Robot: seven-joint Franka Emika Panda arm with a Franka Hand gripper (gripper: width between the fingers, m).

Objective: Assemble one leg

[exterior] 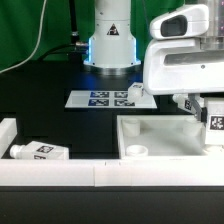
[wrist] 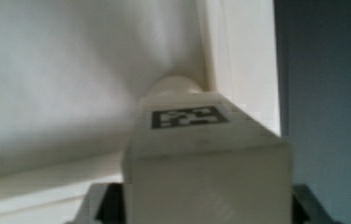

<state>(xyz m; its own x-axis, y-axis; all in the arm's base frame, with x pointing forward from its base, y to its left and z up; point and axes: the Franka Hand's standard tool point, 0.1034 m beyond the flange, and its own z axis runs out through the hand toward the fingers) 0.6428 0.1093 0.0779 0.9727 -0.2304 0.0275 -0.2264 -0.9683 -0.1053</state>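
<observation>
My gripper is shut on a leg, a chunky white peg with a square tag, and holds it upright over the right end of the white tray-like tabletop. In the wrist view the leg fills the space between my dark fingers, with its tagged end pointing at an inner corner of the tabletop. I cannot tell whether the leg touches the tabletop. A second leg lies on its side at the exterior view's left.
The marker board lies flat behind the tabletop, with a small white part at its right end. The robot base stands behind it. A white rail runs along the front and up the left side.
</observation>
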